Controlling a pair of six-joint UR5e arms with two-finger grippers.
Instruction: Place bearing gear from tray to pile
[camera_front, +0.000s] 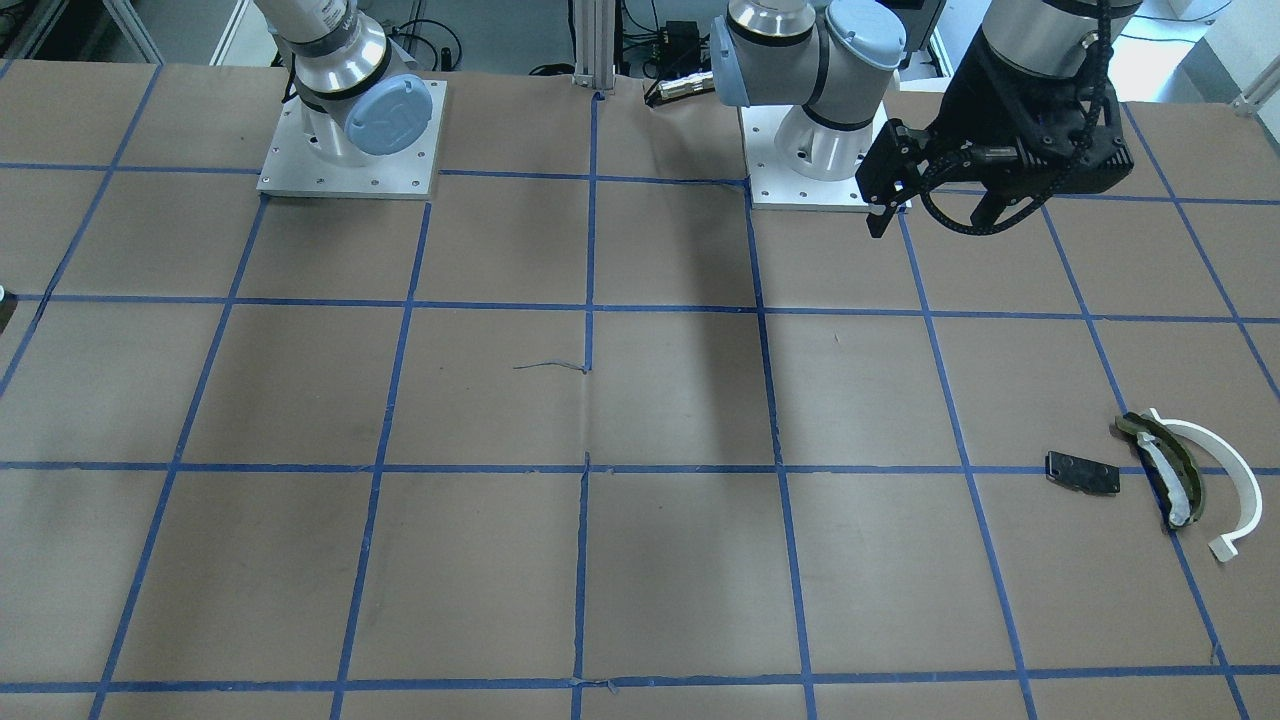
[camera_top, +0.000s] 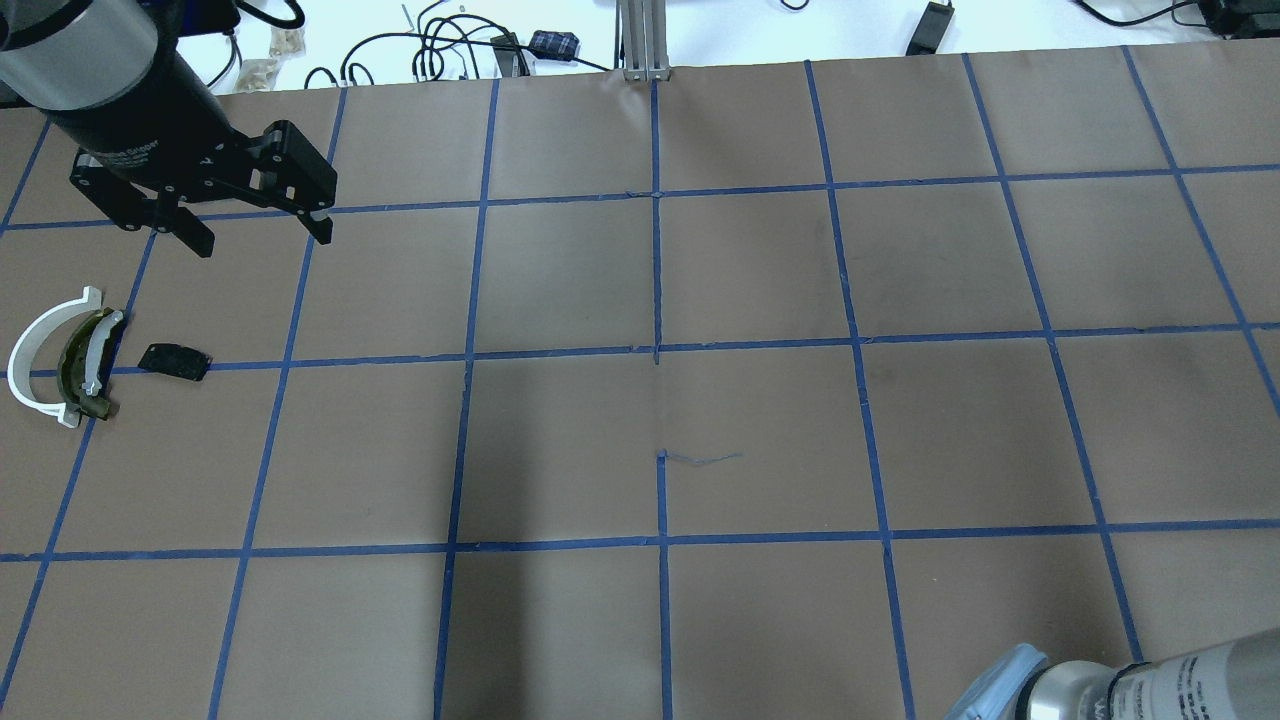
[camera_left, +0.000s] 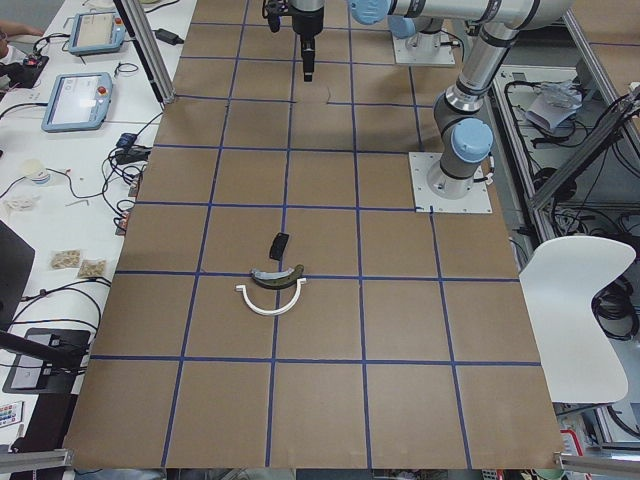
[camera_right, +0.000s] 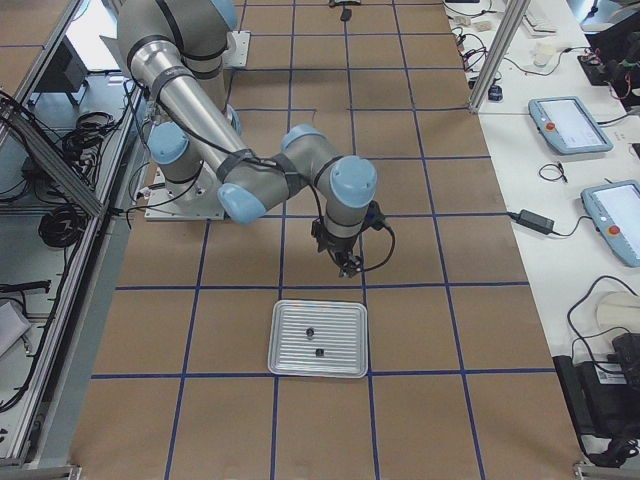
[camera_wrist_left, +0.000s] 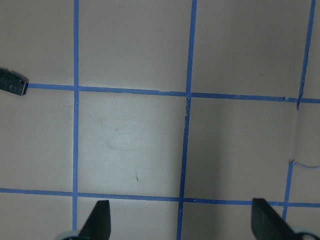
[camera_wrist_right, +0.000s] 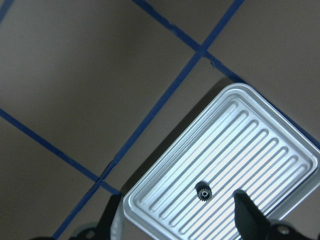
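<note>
Overhead exterior view: your left tool (camera_top: 265, 244) gapes near the pile (camera_top: 92, 350). Your right tool (camera_wrist_right: 177, 196), also wide, hangs near the tray (camera_wrist_right: 260, 145) (bearing gear (camera_wrist_right: 202, 192) inside).

The left arm (camera_front: 840, 45) and right arm (camera_right: 190, 95) have silver-grey tubes and pale blue joint caps (camera_front: 388, 115); white square base plates (camera_front: 290, 180) edged with screws; the left gripper (camera_top: 263, 240) is black and angular, with white lettering above it; a black ribbed cable (camera_front: 1103, 60) runs alongside.

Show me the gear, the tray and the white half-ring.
gear (camera_wrist_right: 203, 191), right wrist view, on its toothed body.
tray (camera_wrist_right: 260, 150), right wrist view, on its bare ribbed floor.
white half-ring (camera_front: 1248, 485), front-facing view, on the arc's middle.
</note>
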